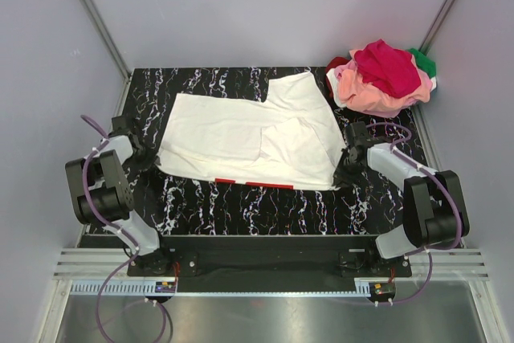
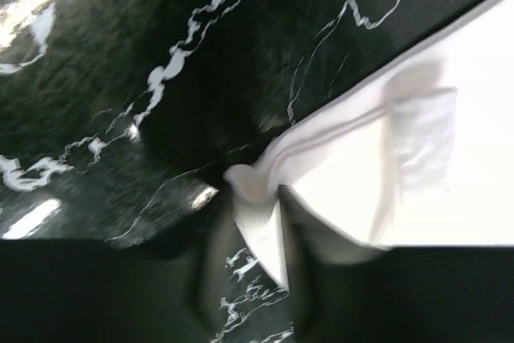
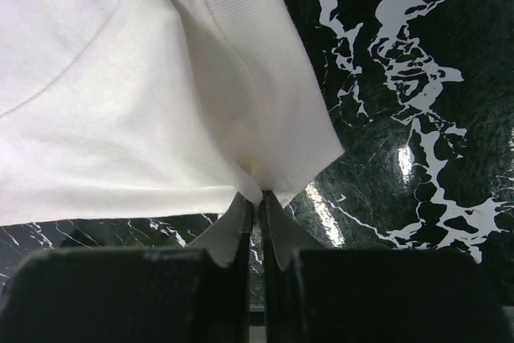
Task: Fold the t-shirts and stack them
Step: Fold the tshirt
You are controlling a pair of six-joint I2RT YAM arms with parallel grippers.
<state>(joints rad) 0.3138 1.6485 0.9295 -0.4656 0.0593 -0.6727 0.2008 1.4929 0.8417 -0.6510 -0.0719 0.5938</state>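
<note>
1. Risk, as a judgement: each pinch catches only a thin corner of the white soft-cloth t-shirt point(image 1: 249, 138), so an uneven pull could slip a corner free and bunch the fold.
2. The left gripper point(image 2: 259, 234) and right gripper point(image 3: 259, 202) are each clamped on a near corner. The shirt lies spread on the black marbled table point(image 1: 241, 206), between and beyond them.

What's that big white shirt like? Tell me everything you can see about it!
The white t-shirt is soft cloth, spread mostly flat across the middle of the black marbled table, with one layer folded over another. Small red marks show along its near edge, and a ribbed band runs into its near-right corner. The left gripper pinches the near-left corner and the right gripper the near-right corner, both shut on the cloth.
</note>
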